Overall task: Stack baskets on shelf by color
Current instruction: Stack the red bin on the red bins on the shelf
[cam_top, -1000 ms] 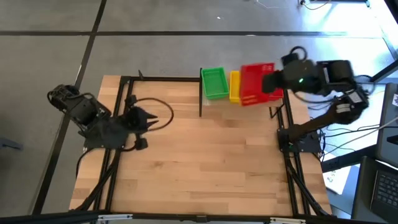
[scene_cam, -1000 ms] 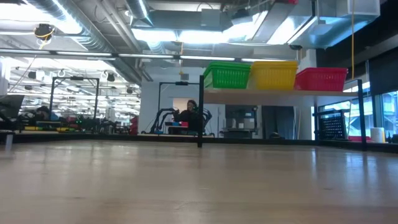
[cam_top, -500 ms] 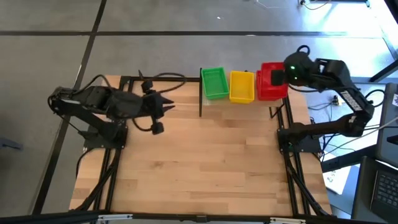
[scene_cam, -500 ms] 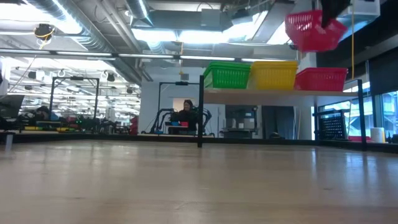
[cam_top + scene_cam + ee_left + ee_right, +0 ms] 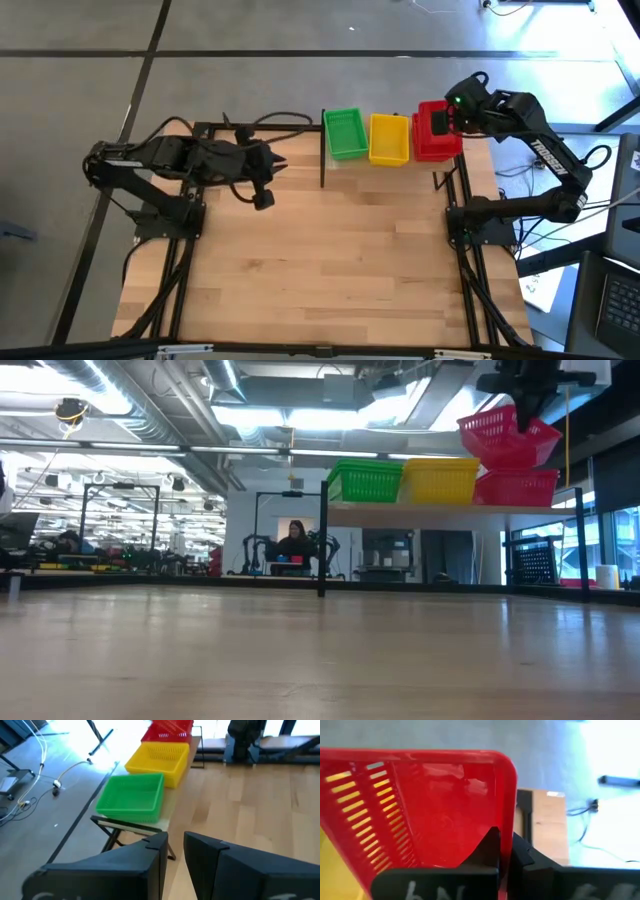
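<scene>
Shelf: the pale shelf (image 5: pixel 420 507) stands at the far edge of the counter (image 5: pixel 330 260), carrying a row of green, yellow and red stacks.
Right gripper: the right gripper (image 5: pixel 528 402) hangs above the red end of the shelf, clamped on the rim of a red basket (image 5: pixel 505 435), which tilts in the air just over the red stack (image 5: pixel 515 487).
Left gripper: the left gripper (image 5: pixel 262 180) waits over the counter, well short of the shelf's green end, its fingers slightly parted and holding nothing.
Step in hand: nesting the held red basket into the red stack.
Doing it well: level the basket first, square its sides to the stack below, lower straight down and let go only once it seats, keeping clear of the yellow stack (image 5: pixel 389 138).
Containers: the green stack (image 5: pixel 132 797) and the yellow one show empty interiors; the held red basket also looks empty.
</scene>
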Robot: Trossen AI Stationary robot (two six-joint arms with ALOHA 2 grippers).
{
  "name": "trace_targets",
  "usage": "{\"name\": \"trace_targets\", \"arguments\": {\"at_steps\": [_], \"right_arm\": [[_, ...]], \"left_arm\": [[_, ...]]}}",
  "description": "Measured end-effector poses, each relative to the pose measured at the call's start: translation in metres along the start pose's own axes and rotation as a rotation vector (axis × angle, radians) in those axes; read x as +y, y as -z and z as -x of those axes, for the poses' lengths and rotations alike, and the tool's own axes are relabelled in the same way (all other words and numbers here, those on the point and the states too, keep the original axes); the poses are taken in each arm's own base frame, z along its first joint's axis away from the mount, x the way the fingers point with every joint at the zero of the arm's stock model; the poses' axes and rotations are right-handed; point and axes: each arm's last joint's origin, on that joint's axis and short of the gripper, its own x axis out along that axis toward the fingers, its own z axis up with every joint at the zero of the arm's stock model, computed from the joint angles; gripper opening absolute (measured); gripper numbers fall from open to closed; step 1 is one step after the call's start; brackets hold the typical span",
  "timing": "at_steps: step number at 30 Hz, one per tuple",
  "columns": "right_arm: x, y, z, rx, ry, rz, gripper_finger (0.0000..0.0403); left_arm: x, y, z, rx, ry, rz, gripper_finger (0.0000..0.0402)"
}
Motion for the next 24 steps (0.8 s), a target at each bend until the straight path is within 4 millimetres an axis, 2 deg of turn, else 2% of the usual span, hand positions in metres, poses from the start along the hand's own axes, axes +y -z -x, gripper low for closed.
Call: {"name": "trace_targets", "arguments": {"at_steps": [12,24], "right_arm": [[-0.0025,-0.0041,-0.0044,0.033,-0.032,0.006,0.0003],[-0.0012,-0.0057,-0.0044,0.020,-0.050,0.018,0.0056]], "left_arm": [[0.0014,-0.0006,0.0012,-0.007,-0.004,0.005,0.0055],[0.0014,-0.0006,0.0012,-0.007,-0.004,0.006,0.0055]]}}
